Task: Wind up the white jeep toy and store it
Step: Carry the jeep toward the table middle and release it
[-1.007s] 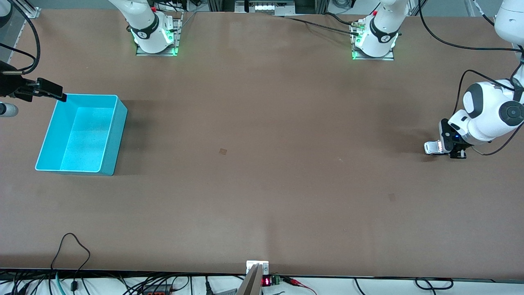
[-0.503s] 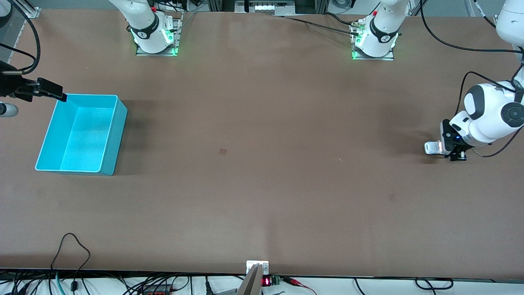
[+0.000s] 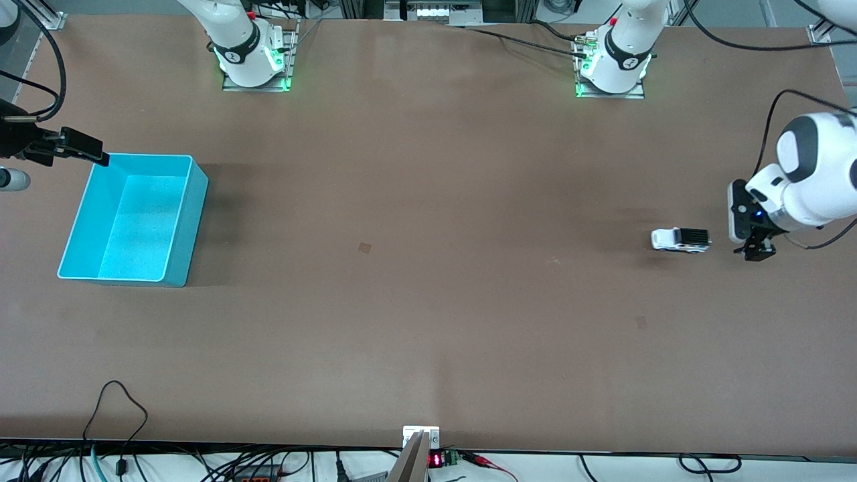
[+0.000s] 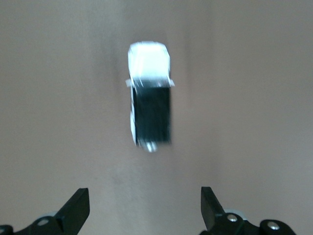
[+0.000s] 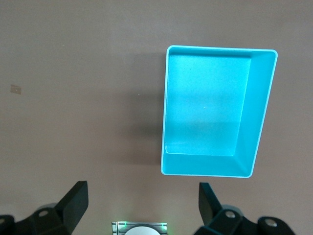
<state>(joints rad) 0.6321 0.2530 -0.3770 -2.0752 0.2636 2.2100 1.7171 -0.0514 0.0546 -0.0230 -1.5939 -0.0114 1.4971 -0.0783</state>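
Now that the left gripper (image 3: 756, 249) has let go, the white jeep toy (image 3: 680, 239) sits free on the table (image 3: 428, 321), clear of the fingers and already a little way off from them toward the turquoise bin (image 3: 191, 221). A second ago it was pinched in those jaws right at the table surface; half a second ago the same. So the release has just happened, and the gap between toy and gripper suggests the wind-up took and the jeep is rolling under its own power, though a single look cannot prove motion beyond the blur in the left wrist view.

Relative to the bin: the jeep is well apart from it, near the left arm's end of the table, roughly level with the bin's middle as seen from the front camera, white nose pointing at the bin, black back toward the left gripper.

Left gripper: jaws spread wide, nothing between them, lifted back off the toy (image 4: 150, 105).

Right gripper (image 3: 84, 150): hovers at the bin's corner farthest from the front camera, jaws apart, empty, waiting. Bin (image 5: 259, 112) is empty.

Meaning for the task: winding looks done, storing not yet. Likely next is a catch or pickup once the jeep gets close to the bin.
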